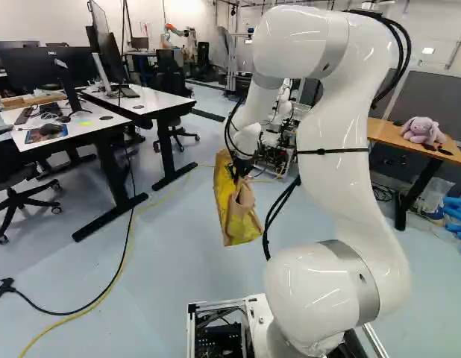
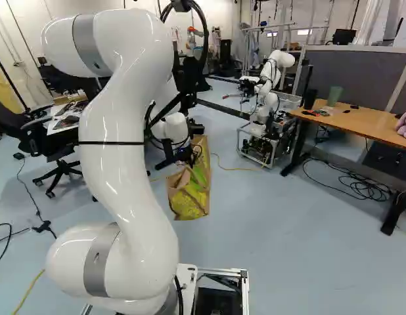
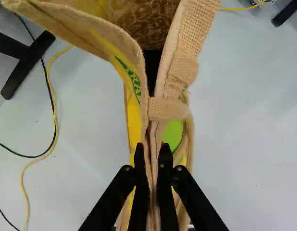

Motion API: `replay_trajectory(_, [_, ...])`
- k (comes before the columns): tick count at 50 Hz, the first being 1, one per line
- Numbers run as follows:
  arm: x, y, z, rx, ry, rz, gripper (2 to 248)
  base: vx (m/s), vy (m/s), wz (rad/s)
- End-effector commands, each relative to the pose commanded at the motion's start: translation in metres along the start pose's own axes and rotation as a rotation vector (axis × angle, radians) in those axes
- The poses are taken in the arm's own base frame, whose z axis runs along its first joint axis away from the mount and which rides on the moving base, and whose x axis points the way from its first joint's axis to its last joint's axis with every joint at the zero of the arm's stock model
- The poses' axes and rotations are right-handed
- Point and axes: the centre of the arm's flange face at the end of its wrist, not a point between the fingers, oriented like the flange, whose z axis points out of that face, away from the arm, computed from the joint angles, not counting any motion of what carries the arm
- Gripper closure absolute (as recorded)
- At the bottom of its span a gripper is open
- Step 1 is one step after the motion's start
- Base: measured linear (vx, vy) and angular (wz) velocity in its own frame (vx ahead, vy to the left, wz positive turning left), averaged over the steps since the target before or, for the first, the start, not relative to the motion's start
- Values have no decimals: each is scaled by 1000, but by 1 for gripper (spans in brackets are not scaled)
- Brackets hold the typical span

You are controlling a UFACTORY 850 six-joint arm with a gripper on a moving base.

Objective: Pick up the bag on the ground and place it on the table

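In the left base view, the jute shopping bag [image 1: 224,198] hangs from the pincer beyond the arm [image 1: 335,142], over the floor [image 1: 208,268]; whether its base touches down I cannot tell. The white bench [image 1: 104,119] shows at length, while the wooden bench [image 1: 456,156] gives only a part, with a plush rabbit [image 1: 422,130] on it.

The right base view shows more of the wooden bench, with a green cup near its back edge, towards its left end, and another robot [image 2: 262,92] beside that end. The bag's printed side faces here. Which bench is meant, I cannot say.

The wrist view shows the grip most clearly: the pincer [image 3: 152,151] is clamped on the bag's upper edges, pressed together, with a strap handle [image 3: 194,31] ahead. The cloth looks soft and rough, unlikely to slip or break, and probably light; it may sway and fold when set down. Holding both edges near the middle seems right, handles kept free.
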Motion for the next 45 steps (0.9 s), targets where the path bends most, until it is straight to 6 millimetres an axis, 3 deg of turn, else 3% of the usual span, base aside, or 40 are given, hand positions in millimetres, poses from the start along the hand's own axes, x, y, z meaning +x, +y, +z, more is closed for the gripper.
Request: replay_trajectory(45, [8, 19, -60, -19, -34, 35, 228, 0, 0, 0])
